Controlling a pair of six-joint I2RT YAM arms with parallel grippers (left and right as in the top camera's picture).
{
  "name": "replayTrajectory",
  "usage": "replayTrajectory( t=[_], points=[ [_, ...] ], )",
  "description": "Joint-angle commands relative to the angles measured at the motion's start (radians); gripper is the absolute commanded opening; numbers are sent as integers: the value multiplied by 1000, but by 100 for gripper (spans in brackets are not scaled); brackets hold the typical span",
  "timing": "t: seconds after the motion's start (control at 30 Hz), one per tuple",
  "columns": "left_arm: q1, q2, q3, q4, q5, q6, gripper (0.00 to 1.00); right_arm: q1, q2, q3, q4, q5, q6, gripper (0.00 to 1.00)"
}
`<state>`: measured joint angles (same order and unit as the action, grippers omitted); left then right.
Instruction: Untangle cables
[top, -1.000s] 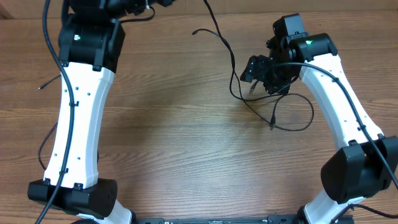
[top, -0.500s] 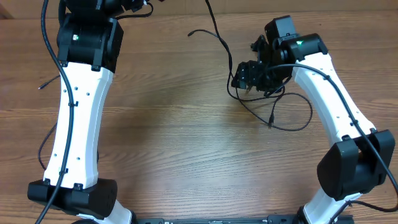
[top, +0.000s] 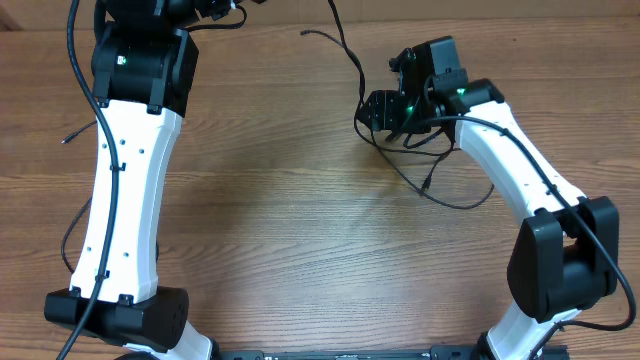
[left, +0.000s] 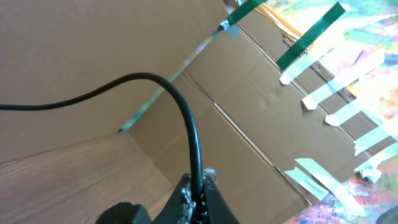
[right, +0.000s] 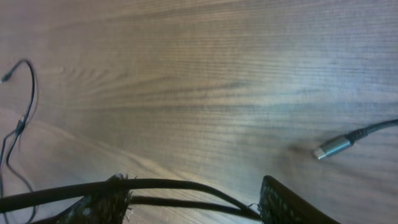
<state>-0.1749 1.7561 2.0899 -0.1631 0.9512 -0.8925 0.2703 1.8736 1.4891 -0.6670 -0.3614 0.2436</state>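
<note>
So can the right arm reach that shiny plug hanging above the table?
Probably yes. The plug hangs close by above the bare table, with nothing over it. Two cords run across the open right hand, though, so they might get in the way.

Light wood-grain surface (top: 300, 230) fills the overhead frame, evenly lit. In the left wrist view, a brown cardboard wall (left: 249, 112) rises behind it, with green tape (left: 308, 37) and white tape strips (left: 348, 109) at upper right.

The left arm (top: 125, 190) and right arm (top: 515, 165) wear white shells, black joints (top: 120, 310), black wires (top: 98, 112) and green lights (top: 124, 59).
</note>
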Motion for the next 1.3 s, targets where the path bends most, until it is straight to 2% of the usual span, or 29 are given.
replayTrajectory(
  t=[0.0,0.17,0.27,0.4,0.43,0.57,0.63,0.8,0.93,1.07,1.27],
  points=[
    [0,-17,21,10,18,-37,4,4,3,-63,87,21,19,63],
    [0,-18,21,48,18,-68,4,4,3,-117,166,28,21,54],
    [0,-18,21,106,18,-108,4,4,3,-127,182,28,35,43],
    [13,-18,21,162,18,-156,4,3,3,-127,169,44,56,8],
    [22,-18,21,160,19,-156,4,-2,3,-127,145,74,82,4],
    [89,-18,21,95,26,-138,4,-58,1,-127,20,130,130,4],
    [154,-18,21,-5,18,-52,4,-137,-11,-126,-87,137,121,4],
    [256,-18,21,-252,-98,132,4,-316,-69,-126,-203,140,74,4],
    [289,-18,21,-427,-250,280,4,-468,-120,-118,-237,113,75,4],
    [288,-18,21,-577,-464,419,4,-613,-133,-58,-315,114,75,4],
    [288,-18,21,-747,-806,518,4,-818,-132,54,-405,103,114,4]
  ],
)
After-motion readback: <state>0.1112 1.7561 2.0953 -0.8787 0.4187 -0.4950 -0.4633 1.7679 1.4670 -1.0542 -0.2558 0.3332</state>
